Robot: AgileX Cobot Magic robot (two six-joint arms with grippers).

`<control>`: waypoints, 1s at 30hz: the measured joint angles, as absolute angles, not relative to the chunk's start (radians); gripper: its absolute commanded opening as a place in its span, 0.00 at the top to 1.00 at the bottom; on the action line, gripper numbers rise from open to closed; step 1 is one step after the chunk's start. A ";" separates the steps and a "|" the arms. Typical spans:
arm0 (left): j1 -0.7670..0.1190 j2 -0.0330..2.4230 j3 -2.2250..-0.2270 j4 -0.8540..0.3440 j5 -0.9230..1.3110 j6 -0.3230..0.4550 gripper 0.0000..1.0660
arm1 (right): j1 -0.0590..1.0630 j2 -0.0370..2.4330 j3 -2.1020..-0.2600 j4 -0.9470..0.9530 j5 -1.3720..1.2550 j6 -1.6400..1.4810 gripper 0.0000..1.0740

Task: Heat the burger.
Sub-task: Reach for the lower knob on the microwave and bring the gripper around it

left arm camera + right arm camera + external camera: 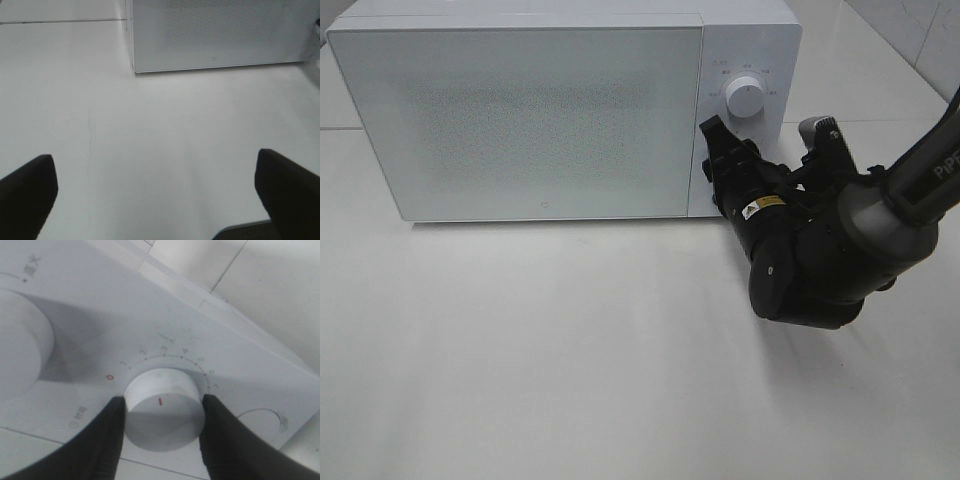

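Two grippers: left gripper [155, 167] hangs over the table [150, 115], fingers wide apart, holding nothing. The right gripper [164, 402] is clamped on the lower knob [165, 422], one finger on each side, at 3 o'clock of the microwave [750, 30] door [520, 110]. The upper knob [745, 98] sits at 12 o'clock from it, untouched. Door is shut. The burger shows in no view; can't tell where it is.

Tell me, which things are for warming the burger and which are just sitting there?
For the job: microwave, door shut; numbered knob, pinched by the right end effector. The burger is not in view.
Just there: other knob; left end effector, open over the table.
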State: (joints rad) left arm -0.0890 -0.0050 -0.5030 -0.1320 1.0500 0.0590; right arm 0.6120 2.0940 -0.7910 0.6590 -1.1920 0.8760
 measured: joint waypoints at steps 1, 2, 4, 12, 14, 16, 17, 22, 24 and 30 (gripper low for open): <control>-0.089 -0.005 -0.503 -0.132 1.050 0.059 0.06 | 0.612 2.094 -0.791 0.659 -1.193 0.907 0.95; -0.089 -0.005 -0.503 -0.132 1.050 0.059 0.06 | 0.614 2.094 -0.791 0.663 -1.194 0.959 0.95; -0.089 -0.005 -0.503 -0.132 1.050 0.059 0.06 | 0.616 2.094 -0.791 0.670 -1.196 1.001 0.95; -0.089 -0.005 -0.503 -0.132 1.050 0.059 0.06 | 0.620 2.094 -0.791 0.693 -1.203 1.174 0.95; -0.089 -0.005 -0.503 -0.132 1.050 0.059 0.06 | 0.620 2.094 -0.791 0.695 -1.204 1.195 0.95; -0.089 -0.005 -0.503 -0.132 1.050 0.059 0.06 | 0.623 2.094 -0.793 0.707 -1.205 1.236 0.95; -0.089 -0.005 -0.503 -0.132 1.050 0.059 0.06 | 0.623 2.094 -0.793 0.707 -1.205 1.236 0.95; -0.089 -0.005 -0.503 -0.132 1.050 0.059 0.06 | 0.630 2.094 -0.799 0.735 -1.205 1.308 0.95; -0.089 -0.005 -0.503 -0.132 1.050 0.059 0.06 | 0.632 2.094 -0.802 0.752 -1.205 1.352 0.94; -0.089 -0.005 -0.503 -0.132 1.050 0.059 0.06 | 0.632 2.094 -0.802 0.760 -1.205 1.409 0.94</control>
